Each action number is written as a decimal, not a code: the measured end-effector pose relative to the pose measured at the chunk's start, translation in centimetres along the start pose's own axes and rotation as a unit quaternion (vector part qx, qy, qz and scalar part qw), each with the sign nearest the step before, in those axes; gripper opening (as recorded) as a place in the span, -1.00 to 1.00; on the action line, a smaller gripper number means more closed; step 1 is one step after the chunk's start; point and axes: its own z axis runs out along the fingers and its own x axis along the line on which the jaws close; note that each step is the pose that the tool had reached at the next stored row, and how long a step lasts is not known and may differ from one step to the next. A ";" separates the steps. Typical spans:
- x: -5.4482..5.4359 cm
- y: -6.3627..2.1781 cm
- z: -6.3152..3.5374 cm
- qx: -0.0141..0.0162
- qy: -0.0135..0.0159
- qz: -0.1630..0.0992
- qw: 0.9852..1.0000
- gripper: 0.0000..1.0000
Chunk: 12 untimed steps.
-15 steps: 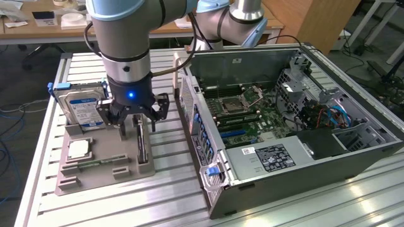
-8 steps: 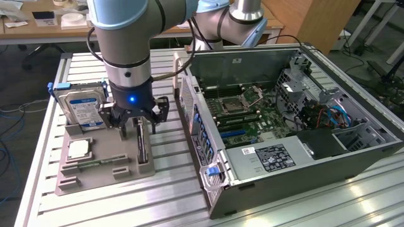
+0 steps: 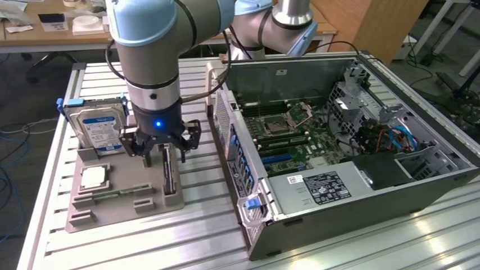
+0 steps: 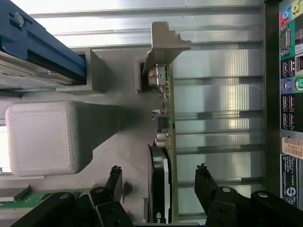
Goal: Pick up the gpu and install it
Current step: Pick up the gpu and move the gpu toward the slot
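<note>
Gpu (image 3: 170, 175) standing on edge in a slot of the grey tray (image 3: 112, 216), lower left of the exterior frame, not yet lifted. Its long axis runs along the tray toward the camera, roughly parallel to the near wall of the case (image 3: 338, 169). Seen from the wrist, the gpu (image 4: 163, 123) is edge-on, a thin dark strip with its metal bracket (image 4: 165, 40) at the end beyond the fingertips. Gripper (image 3: 165, 158) directly above the card, hanging from the arm (image 3: 150, 50) that drops vertically from the top of the frame. Gripper (image 4: 158, 176) open: its 2 fingers (image 4: 113, 178) straddle the card, 1 beside each flat face, each with a clear gap, so nothing is gripped. The closing direction therefore lies across the card's thin dimension, square to its long axis, and the card sits between and just below the fingers. On the same tray, to the exterior view's left: hard drive (image 3: 101, 126) upright at the far end, CPU (image 3: 94, 177) and memory stick (image 3: 112, 195) lying flat nearer the camera. The case lies open just to the exterior view's right, motherboard (image 3: 296, 140) exposed. Tray and case rest on a slatted metal table (image 3: 188, 242).
</note>
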 end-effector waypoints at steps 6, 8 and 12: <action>0.0 -0.01 1.09 0.000 0.000 0.000 1.000 0.44; 0.0 -0.02 1.33 0.000 0.000 0.000 1.000 0.44; 0.0 -0.02 1.33 0.000 0.000 0.000 1.000 0.44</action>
